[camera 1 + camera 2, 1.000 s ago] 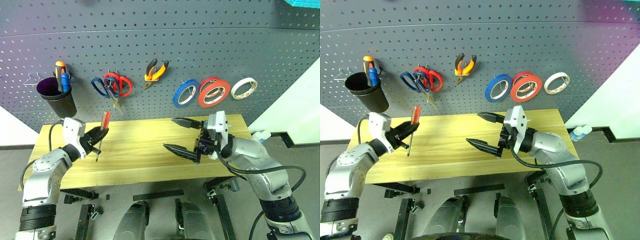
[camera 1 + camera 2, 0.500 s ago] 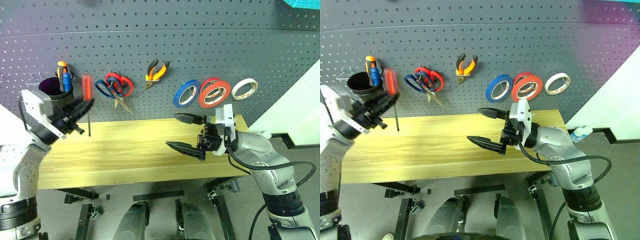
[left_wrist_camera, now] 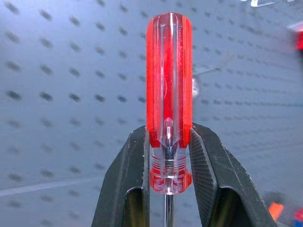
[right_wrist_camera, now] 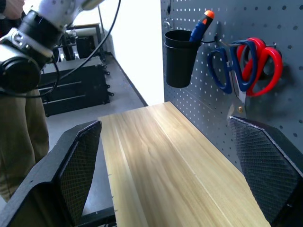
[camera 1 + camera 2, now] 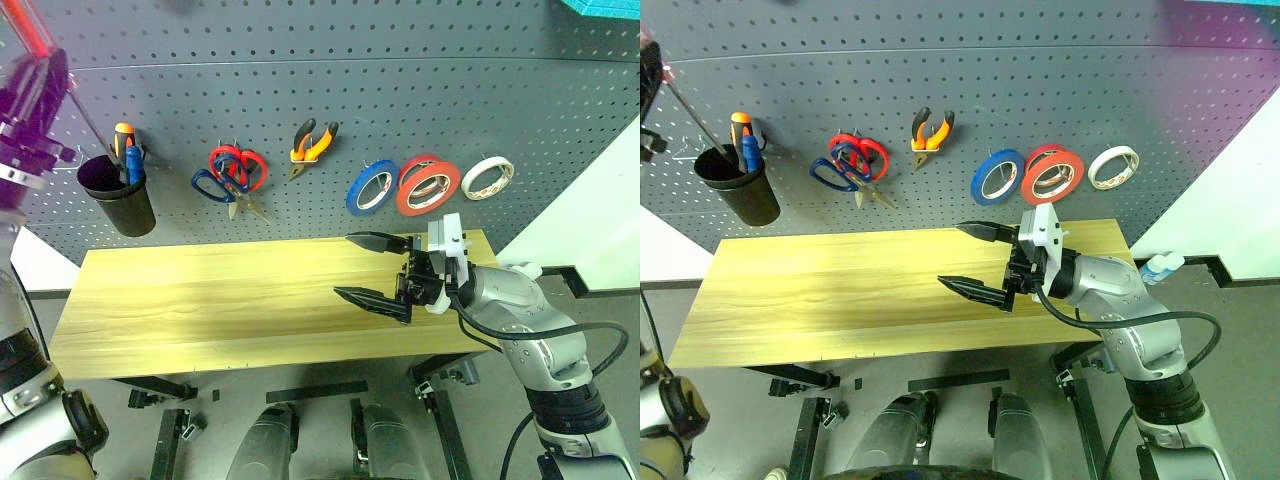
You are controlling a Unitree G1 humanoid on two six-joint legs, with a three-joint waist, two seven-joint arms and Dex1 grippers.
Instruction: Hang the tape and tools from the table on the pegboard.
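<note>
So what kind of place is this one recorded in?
Most likely a workshop or a lab tool corner: a grey pegboard hung with scissors, pliers and rolls of tape, above a bare wooden table. A black cup holds more tools.

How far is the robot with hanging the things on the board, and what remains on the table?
Mostly done: the pliers, scissors and red-orange tape already hang on the pegboard. In hand: the left claw is shut on the red-handled screwdriver, raised in front of the board above the black cup. The right claw waits open over the table. Only placing the screwdriver is left.
</note>
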